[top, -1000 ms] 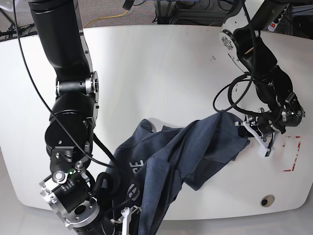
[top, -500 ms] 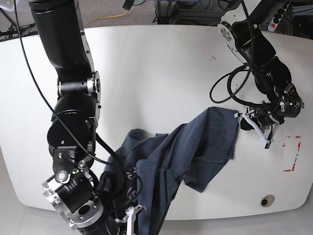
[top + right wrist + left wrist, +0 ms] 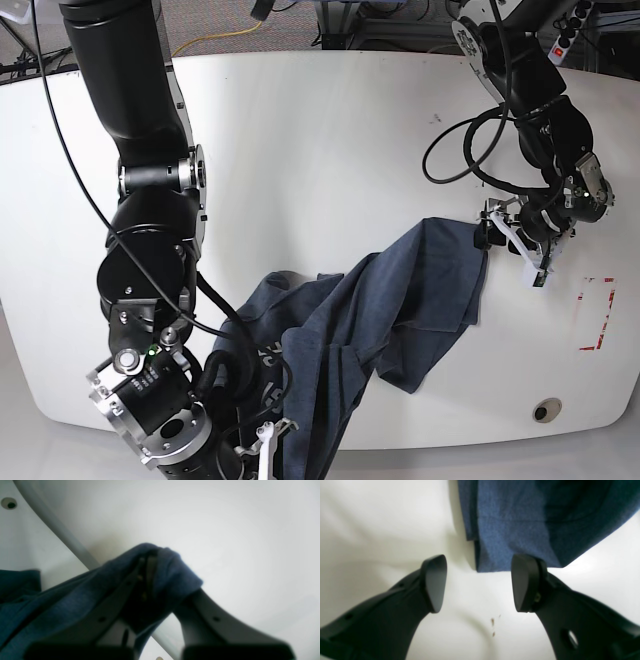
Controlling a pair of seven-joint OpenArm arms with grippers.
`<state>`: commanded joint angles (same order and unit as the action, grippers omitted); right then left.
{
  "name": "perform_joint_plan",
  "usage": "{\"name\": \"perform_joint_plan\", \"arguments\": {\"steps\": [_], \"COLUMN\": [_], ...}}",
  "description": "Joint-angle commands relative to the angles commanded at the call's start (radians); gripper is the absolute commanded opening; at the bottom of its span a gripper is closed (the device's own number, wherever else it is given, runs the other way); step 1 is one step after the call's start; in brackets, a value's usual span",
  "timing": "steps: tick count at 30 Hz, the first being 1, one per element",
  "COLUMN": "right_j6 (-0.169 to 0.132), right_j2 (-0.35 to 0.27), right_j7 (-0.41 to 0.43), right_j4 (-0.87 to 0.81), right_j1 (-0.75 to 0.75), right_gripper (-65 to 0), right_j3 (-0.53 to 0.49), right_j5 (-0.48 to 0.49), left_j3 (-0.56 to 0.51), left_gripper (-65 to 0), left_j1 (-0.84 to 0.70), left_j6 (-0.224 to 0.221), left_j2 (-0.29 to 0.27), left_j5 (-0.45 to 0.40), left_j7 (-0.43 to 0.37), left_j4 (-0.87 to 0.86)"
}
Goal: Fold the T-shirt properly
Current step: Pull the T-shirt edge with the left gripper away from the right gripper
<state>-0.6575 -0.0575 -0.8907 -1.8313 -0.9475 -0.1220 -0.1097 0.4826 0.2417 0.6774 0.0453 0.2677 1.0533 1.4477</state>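
While the right gripper (image 3: 150, 580) pinches the T-shirt (image 3: 400, 300), the left gripper (image 3: 478, 583) gapes.

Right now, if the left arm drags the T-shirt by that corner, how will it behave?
Likely floppy: the T-shirt lies bunched in soft folds. It would probably stretch and trail, not slide as one piece, since the right gripper pinches the other end. The left gripper is open, holding nothing.

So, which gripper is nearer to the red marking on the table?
The left. The left gripper is open beside the T-shirt edge, a little way from the red marking. The right gripper, shut on the T-shirt, is at the opposite table edge.
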Motion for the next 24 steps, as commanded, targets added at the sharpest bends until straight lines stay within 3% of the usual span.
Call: {"name": "perform_joint_plan", "arguments": {"steps": [6,21,24], "right_j6": [0.0,0.0,0.0], "right_j2": [0.0,0.0,0.0], "right_j7": [0.0,0.0,0.0], "right_j4": [0.0,0.0,0.0], "right_j1": [0.017,0.018,0.018], "right_gripper": [-64.8,-64.8,-64.8], "right_j3": [0.0,0.0,0.0], "right_j5": [0.0,0.0,0.0], "left_j3": [-0.011,-0.012,-0.012], "left_gripper": [-26.8,-27.4,-36.5], "left_j1": [-0.003,0.005,0.005], "left_j6": [0.003,0.002,0.002], "left_j2": [0.002,0.0,0.0], "left_j5": [0.002,0.0,0.0], "left_j7": [-0.074,-0.117,-0.117], "left_j4": [-0.109,-0.229,-0.23]}}
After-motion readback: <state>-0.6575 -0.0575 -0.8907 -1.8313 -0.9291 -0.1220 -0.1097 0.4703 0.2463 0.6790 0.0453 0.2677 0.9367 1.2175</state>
